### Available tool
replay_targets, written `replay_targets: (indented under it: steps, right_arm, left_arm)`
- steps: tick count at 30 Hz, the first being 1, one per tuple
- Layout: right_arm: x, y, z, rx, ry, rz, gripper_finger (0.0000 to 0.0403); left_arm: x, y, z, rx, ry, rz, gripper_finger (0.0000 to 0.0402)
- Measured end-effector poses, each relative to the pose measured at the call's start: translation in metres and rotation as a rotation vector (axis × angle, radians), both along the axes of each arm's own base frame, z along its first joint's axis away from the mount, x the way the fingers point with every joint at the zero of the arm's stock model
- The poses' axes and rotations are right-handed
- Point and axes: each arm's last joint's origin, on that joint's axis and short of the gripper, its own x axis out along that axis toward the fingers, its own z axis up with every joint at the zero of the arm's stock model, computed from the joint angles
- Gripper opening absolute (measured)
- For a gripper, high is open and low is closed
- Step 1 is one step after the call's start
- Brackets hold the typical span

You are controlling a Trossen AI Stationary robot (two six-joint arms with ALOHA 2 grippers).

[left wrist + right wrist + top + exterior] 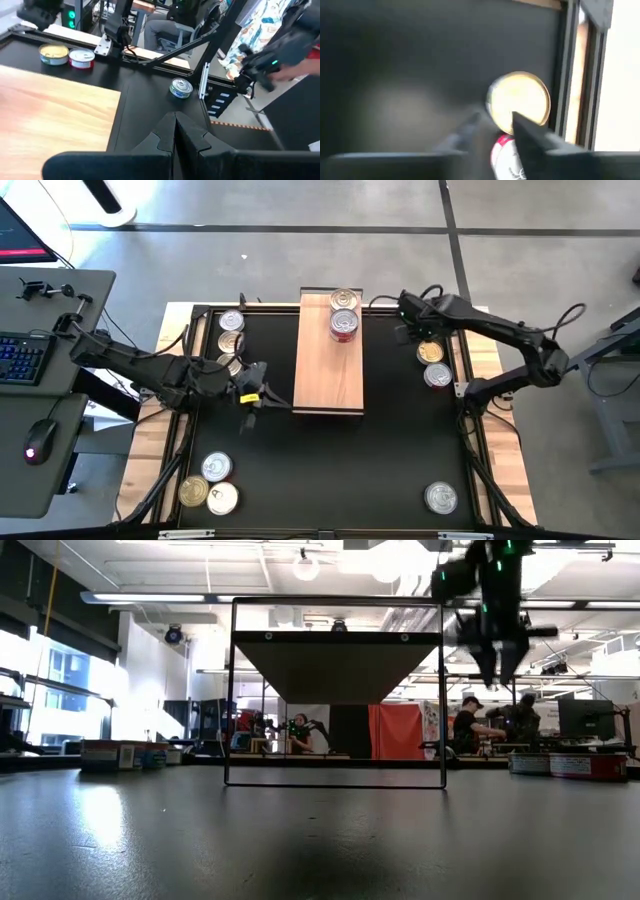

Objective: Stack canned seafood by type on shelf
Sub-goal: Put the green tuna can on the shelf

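The shelf [328, 365], a light wooden board on a thin black frame [335, 670], stands mid-table. Two tins [344, 301] [344, 326] sit at its far end, the nearer one red-sided. A gold-lidded tin [431, 352] [520, 97] and a red-sided tin [438, 375] [506, 152] rest on the black tabletop at the far right. My right gripper [406, 323] [495, 127] hangs above the table beside them, pointing steeply down, with a gap between its fingers and nothing in it. My left gripper [262, 393] [175, 131] hovers by the shelf's left edge, shut and empty.
Three tins [231, 340] lie in a row at the far left. Three more [212, 485] cluster at the near left, and one [441, 498] sits at the near right. A raised rim [470, 410] runs along the black tabletop. People sit in the room beyond.
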Motion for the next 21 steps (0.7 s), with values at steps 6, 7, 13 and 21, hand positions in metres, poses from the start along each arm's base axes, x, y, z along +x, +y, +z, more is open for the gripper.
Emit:
replay_targets:
  steps: [6, 7, 13, 21]
  right_arm:
    - [-0.017, -0.006, -0.06, 0.001, -0.005, -0.149, 0.0024]
    - [-0.018, -0.006, -0.066, -0.006, -0.015, -0.162, 0.0021]
    - [-0.028, -0.009, -0.09, -0.059, -0.044, -0.253, 0.0005]
    - [-0.039, -0.008, -0.108, -0.077, -0.043, -0.307, 0.0001]
  left_arm:
    - [-0.001, -0.003, 0.0, -0.03, 0.003, 0.03, 0.0]
    - [-0.001, -0.003, 0.0, -0.027, 0.001, 0.038, 0.0]
    - [-0.001, -0.002, 0.0, -0.018, -0.003, 0.069, 0.0]
    - [-0.001, 0.001, 0.0, 0.013, -0.013, 0.172, 0.0]
